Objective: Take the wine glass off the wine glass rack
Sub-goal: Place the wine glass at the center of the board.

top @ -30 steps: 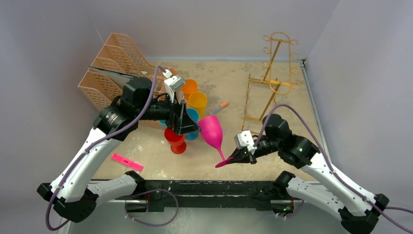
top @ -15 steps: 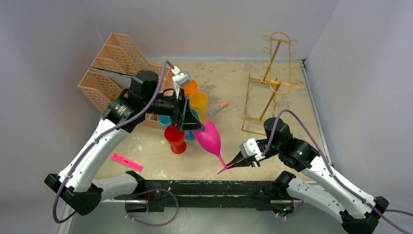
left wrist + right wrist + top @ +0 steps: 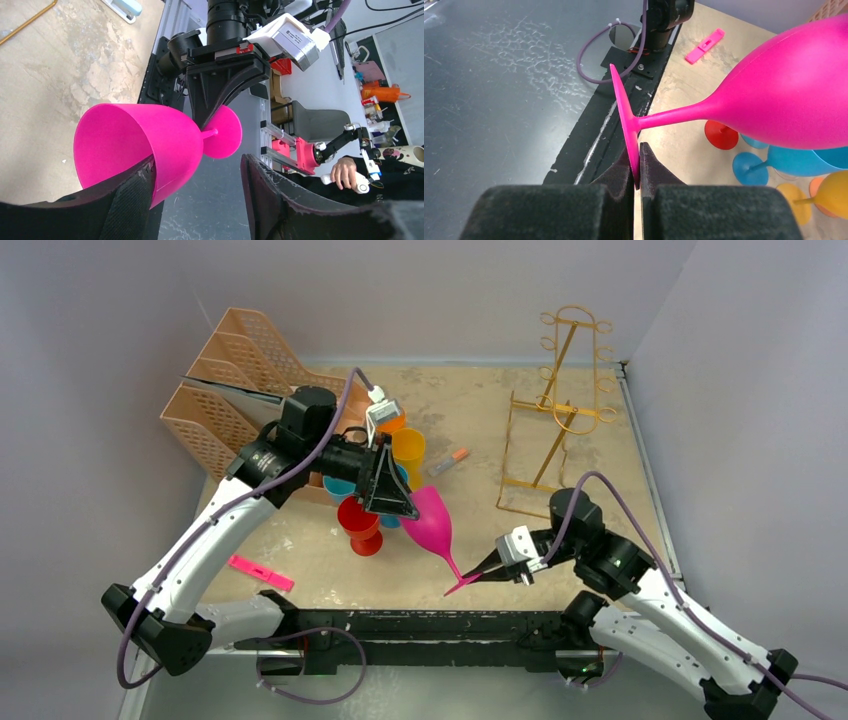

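Top cam's high behind the near edge of the table [image 3: 470, 400], looking down toward the far edge. Left wrist cam is right up on the pink wine glass [image 3: 135, 142], facing back past the near edge, I think. Right wrist cam hugs its foot, looking toward the left edge. All share that glass.

Wine glass rack [image 3: 553, 455]: upright at far right of the table [image 3: 470, 410]; file organiser [image 3: 215, 405]: far left. Cluster of goblets [image 3: 360, 520]: centre, before the organiser, a pen [image 3: 448, 461] to its right, a clip [image 3: 260, 573] near-left. Wine glass [image 3: 432, 522]: tilted, right of the goblets, well apart from the rack, foot pinched in the right gripper [image 3: 478, 578], bowl beside the left gripper [image 3: 400, 508].
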